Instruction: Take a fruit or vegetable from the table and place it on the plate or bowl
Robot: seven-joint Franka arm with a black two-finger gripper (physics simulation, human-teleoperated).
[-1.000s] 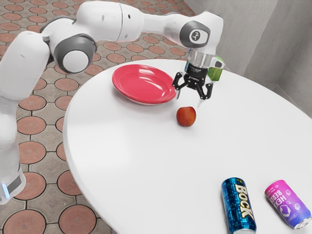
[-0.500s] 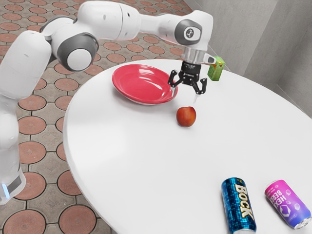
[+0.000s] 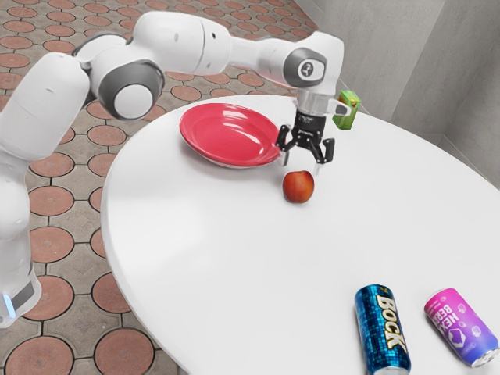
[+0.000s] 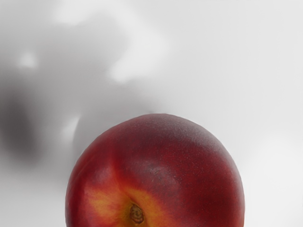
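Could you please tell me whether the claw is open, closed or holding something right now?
Claw: open, holding nothing, just above the peach.

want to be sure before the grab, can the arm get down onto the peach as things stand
Probably yes: the fingers hang open just above the peach, nothing lies between them, and the plate and green carton stand off to the sides.

Your gripper [image 3: 302, 160] hangs just above the peach [image 3: 298, 186], fingers spread (neither touches the fruit). The red plate [image 3: 211, 129] sits near it, toward the exterior view's left. A blue can [image 3: 383, 328] and a pink can [image 3: 461, 326] lie well apart from them on the white table [image 3: 234, 258].
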